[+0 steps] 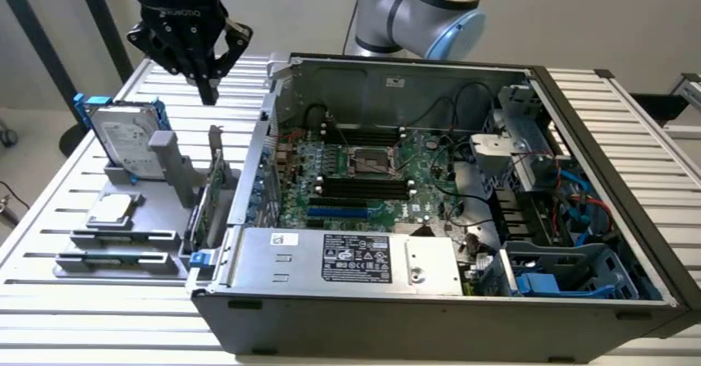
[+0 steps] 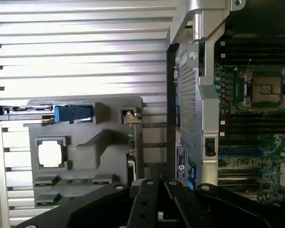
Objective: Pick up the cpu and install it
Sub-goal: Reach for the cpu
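1. Silver-grey and flat, the cpu [image 1: 113, 210] lies face-up in a square recess of the grey holder [image 1: 156, 218]. The holder sits on the slatted desk [image 1: 44, 218], outside the open computer case [image 1: 438, 317], on the exterior view's left.
2. The tool [image 1: 207, 95] hangs above the desk, clenched on nothing. It is well apart from the cpu, farther from the camera and closer to the case's side wall.
3. A hard drive [image 1: 126, 140] stands on edge in blue rails behind the cpu.
4. The cpu is square, so no axis is longer, and its edges run in line with the desk's slats.
5. The space above the cpu is open, though the recess rim hugs its sides. The empty socket [image 1: 376, 162] lies inside the case, across that side wall.
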### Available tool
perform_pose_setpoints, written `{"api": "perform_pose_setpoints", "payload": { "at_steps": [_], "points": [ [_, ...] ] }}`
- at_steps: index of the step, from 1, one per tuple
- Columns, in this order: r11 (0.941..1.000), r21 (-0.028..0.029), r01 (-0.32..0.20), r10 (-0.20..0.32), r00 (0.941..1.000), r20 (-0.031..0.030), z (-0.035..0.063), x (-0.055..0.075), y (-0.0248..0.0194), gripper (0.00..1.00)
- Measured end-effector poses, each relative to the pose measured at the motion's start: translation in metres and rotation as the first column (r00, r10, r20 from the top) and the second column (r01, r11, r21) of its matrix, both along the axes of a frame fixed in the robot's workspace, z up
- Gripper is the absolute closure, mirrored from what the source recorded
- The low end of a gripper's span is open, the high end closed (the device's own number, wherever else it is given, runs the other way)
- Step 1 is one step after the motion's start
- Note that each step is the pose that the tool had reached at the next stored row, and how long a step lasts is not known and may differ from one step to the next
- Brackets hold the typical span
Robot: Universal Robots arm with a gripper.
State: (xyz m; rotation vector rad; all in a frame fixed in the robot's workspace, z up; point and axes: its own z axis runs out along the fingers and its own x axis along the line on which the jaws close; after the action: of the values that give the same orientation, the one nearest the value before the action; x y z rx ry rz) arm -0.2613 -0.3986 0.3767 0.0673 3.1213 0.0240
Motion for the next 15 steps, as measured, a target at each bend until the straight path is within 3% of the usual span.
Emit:
{"api": "perform_pose_setpoints", "payload": {
  "at_steps": [15],
  "points": [
    [0.9998,-0.0223,0.000,0.000,1.0000,-0.0010,-0.0093,-0.068,0.0001,0.89]
  ]
}}
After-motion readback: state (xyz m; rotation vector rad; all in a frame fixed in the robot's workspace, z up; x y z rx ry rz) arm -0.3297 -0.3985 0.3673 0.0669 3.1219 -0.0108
